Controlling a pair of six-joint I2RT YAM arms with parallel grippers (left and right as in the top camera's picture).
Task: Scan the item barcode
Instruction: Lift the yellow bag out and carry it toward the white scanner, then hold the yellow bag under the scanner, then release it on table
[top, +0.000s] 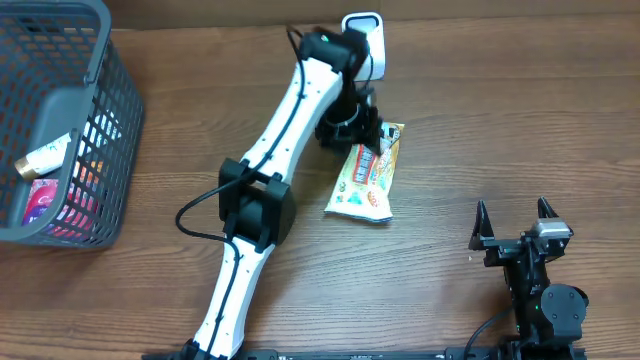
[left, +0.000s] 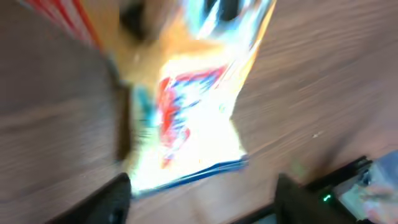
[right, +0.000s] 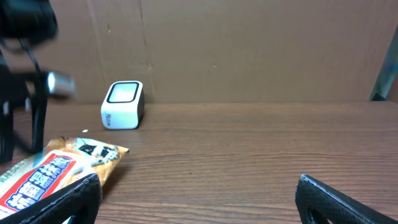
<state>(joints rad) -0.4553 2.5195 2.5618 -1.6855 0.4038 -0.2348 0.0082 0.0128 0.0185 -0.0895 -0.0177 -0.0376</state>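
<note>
The fingers (left: 107, 202) of the left gripper (left: 204, 186) are standing apart, one at each lower corner of the blurred left wrist view; the near edge of the orange and white plastic snack packet with red print (left: 186, 118) is showing between them, and through the blur I cannot tell whether either finger is touching it; the packet is lying flat on the brown wooden table (top: 500, 120), its far end under the left gripper and its near end pointing toward the robot; the white box-shaped barcode scanner (top: 365, 35) is standing near the packet's far end, at the back of the table, partly behind the white left arm (top: 285, 120), which is reaching diagonally across the table; the fingers (right: 68, 199) of the right gripper (top: 512, 210) are spread wide with nothing between them, and this gripper is hanging at the near right side, well apart from the packet; the grey plastic mesh basket (top: 100, 120) is sitting at the far left edge, holding a pale tube (top: 45, 155) and a red and purple pack (top: 40, 205); a brown board (right: 249, 50) is standing behind the scanner.
</note>
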